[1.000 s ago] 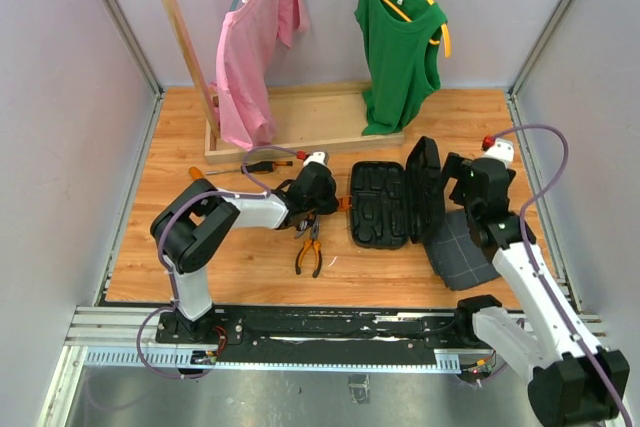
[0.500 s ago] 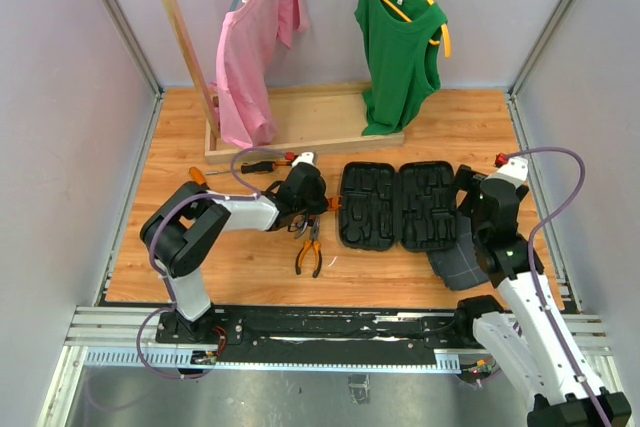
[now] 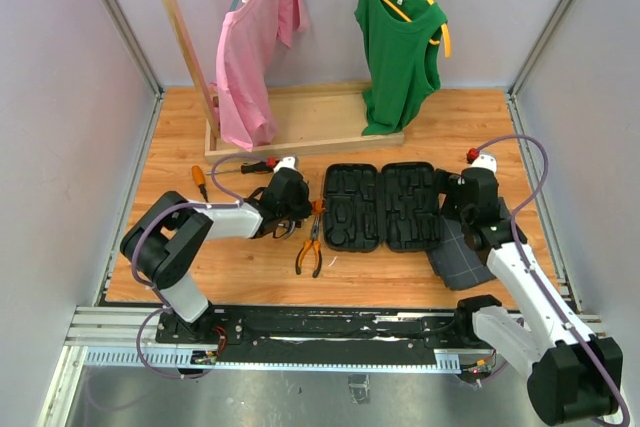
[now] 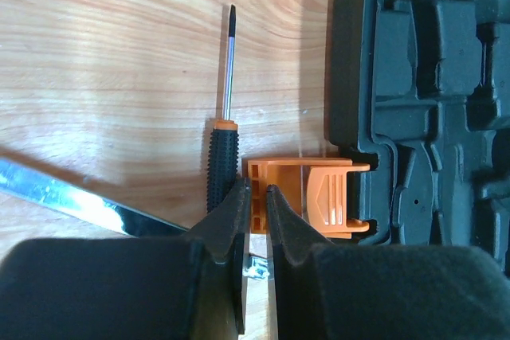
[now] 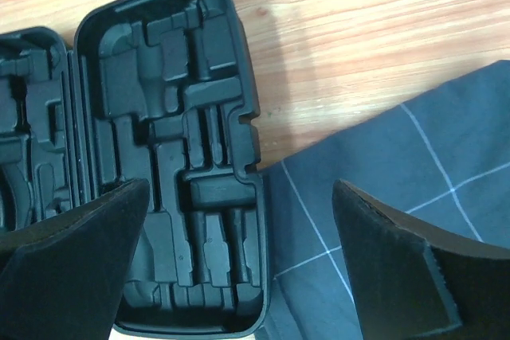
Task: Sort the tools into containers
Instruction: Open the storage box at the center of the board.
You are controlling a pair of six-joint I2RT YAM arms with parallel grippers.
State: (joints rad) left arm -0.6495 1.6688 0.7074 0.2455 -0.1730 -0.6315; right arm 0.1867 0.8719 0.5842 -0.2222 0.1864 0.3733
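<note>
Low down, the left gripper [image 4: 256, 193] pinches the small orange latch [image 4: 319, 201] on the black plastic clamshell tool case [image 3: 380, 207], open flat on the wooden tabletop [image 3: 230, 267], slots bare; the right gripper [image 5: 239, 228] gapes above its right half.

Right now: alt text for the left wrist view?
The left claw pinches the orange latch on the edge of the open black tool case, whose moulded slots sit empty. A black-handled screwdriver lies left of the latch on the wooden table, tip pointing away.
</note>
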